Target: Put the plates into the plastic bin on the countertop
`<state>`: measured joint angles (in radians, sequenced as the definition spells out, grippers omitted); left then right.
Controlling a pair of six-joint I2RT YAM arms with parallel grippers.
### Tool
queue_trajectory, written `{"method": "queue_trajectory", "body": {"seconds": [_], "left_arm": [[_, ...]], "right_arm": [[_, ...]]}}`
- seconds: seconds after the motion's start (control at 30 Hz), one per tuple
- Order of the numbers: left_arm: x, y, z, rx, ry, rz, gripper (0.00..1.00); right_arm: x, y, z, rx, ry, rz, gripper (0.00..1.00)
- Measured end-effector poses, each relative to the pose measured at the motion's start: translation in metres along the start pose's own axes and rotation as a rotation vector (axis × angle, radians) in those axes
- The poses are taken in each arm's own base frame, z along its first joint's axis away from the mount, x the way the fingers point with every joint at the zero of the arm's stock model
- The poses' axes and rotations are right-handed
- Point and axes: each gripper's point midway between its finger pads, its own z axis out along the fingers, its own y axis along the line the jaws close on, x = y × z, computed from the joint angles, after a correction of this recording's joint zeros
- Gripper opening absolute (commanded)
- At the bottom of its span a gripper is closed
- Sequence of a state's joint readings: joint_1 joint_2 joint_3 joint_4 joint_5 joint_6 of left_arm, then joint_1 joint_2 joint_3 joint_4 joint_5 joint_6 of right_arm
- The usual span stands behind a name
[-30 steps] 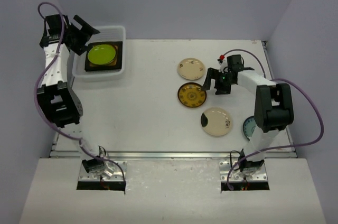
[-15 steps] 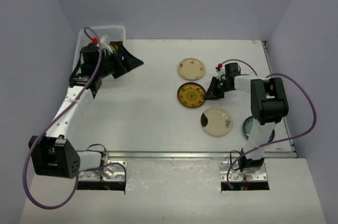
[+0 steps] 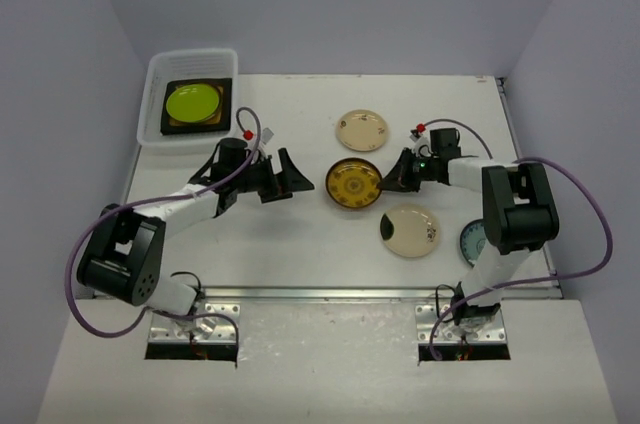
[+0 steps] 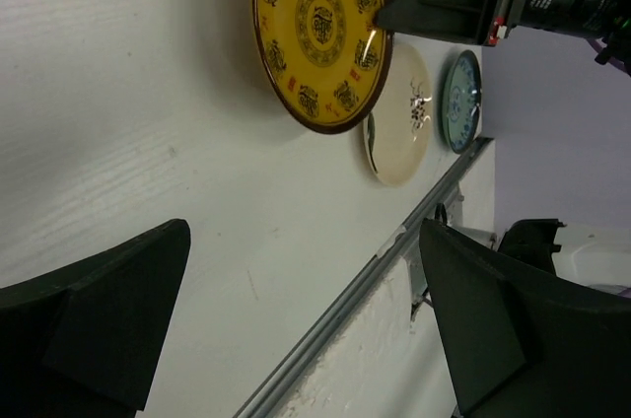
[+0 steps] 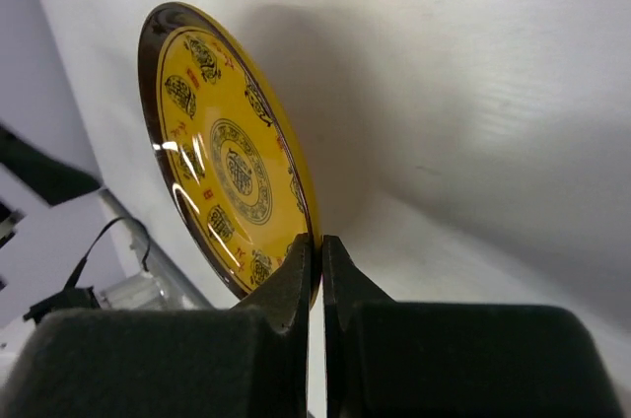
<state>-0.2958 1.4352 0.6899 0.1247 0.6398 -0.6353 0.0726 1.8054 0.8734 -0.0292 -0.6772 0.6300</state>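
Note:
A round yellow patterned plate with a brown rim (image 3: 353, 184) (image 5: 227, 172) (image 4: 315, 29) lies at mid-table. My right gripper (image 3: 388, 180) (image 5: 317, 252) is shut on its right rim, and the plate looks tilted off the countertop (image 3: 260, 234). My left gripper (image 3: 296, 182) (image 4: 304, 231) hovers just left of that plate, open and holding nothing. The plastic bin (image 3: 148, 109) stands at the far left corner. It holds a lime-green plate (image 3: 192, 102) on a dark square plate (image 3: 226, 112).
A cream plate (image 3: 361, 129) lies behind the yellow one and another (image 3: 410, 231) (image 4: 404, 122) lies in front. A blue-patterned plate (image 3: 471, 241) (image 4: 460, 101) is partly hidden by the right arm. A metal rail (image 3: 320, 294) (image 4: 375, 280) runs along the front edge.
The left arm swung from the bin down to mid-table, close to the yellow plate. My right gripper closed on that plate's rim, and the plate shifted slightly left.

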Motion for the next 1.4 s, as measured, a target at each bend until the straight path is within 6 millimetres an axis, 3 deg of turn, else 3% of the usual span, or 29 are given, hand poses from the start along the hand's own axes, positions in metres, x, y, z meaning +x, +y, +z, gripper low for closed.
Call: {"method": "queue_trajectory", "body": {"seconds": [0.1, 0.17, 0.23, 0.27, 0.3, 0.33, 0.4, 0.47, 0.5, 0.57, 0.63, 0.7, 0.8, 0.93, 1.03, 1.1, 1.17, 1.4], "left_arm": [[0.001, 0.000, 0.017, 0.044, 0.011, 0.001, 0.91], [0.005, -0.002, 0.027, 0.063, 0.032, 0.001, 0.73], [0.007, -0.006, 0.037, 0.085, 0.046, 0.004, 0.49], [0.006, -0.009, 0.040, 0.097, 0.045, 0.006, 0.34], [0.004, -0.012, 0.043, 0.107, 0.045, 0.005, 0.12], [0.003, -0.014, 0.045, 0.119, 0.042, 0.010, 0.00], [-0.003, -0.018, 0.047, 0.127, 0.027, 0.010, 0.00], [-0.006, -0.017, 0.048, 0.119, 0.014, 0.001, 0.00], [-0.007, -0.017, 0.048, 0.114, 0.010, -0.003, 0.00], [-0.012, -0.015, 0.048, 0.094, -0.006, -0.011, 0.00], [-0.026, -0.016, 0.043, 0.071, -0.045, -0.019, 0.00], [-0.048, -0.015, 0.031, 0.039, -0.111, -0.034, 0.00], [-0.108, -0.005, -0.008, -0.054, -0.295, -0.086, 0.00], [-0.196, 0.031, -0.098, -0.206, -0.644, -0.218, 0.00], [-0.238, 0.069, -0.169, -0.348, -0.886, -0.330, 0.00], [-0.255, 0.093, -0.197, -0.426, -0.955, -0.401, 0.00], [-0.276, 0.117, -0.214, -0.477, -0.995, -0.456, 0.00], [-0.318, 0.208, -0.236, -0.646, -0.980, -0.600, 0.00]], "right_arm": [[0.006, 0.028, -0.009, -0.078, -0.011, -0.045, 0.00], [0.013, 0.045, -0.014, -0.140, -0.011, -0.062, 0.00], [0.021, 0.055, -0.018, -0.189, -0.003, -0.065, 0.00], [0.025, 0.059, -0.020, -0.207, 0.002, -0.063, 0.00], [0.028, 0.062, -0.021, -0.223, 0.007, -0.060, 0.00], [0.031, 0.064, -0.021, -0.235, 0.012, -0.056, 0.00], [0.034, 0.067, -0.022, -0.256, 0.018, -0.052, 0.03], [0.033, 0.072, -0.023, -0.284, 0.013, -0.062, 0.22], [0.031, 0.075, -0.023, -0.296, 0.008, -0.068, 0.45], [0.030, 0.078, -0.024, -0.309, 0.005, -0.054, 0.79], [0.028, 0.080, -0.025, -0.312, 0.000, -0.042, 0.99], [0.028, 0.080, -0.026, -0.309, -0.003, -0.034, 0.99], [0.026, 0.081, -0.030, -0.291, -0.022, -0.029, 0.99], [0.020, 0.084, -0.038, -0.268, -0.066, -0.047, 0.99], [0.020, 0.084, -0.041, -0.259, -0.083, -0.056, 0.99], [0.024, 0.081, -0.041, -0.252, -0.077, -0.052, 0.99], [0.028, 0.077, -0.040, -0.241, -0.065, -0.046, 0.99], [0.037, 0.069, -0.041, -0.218, -0.046, -0.049, 0.99]]}}
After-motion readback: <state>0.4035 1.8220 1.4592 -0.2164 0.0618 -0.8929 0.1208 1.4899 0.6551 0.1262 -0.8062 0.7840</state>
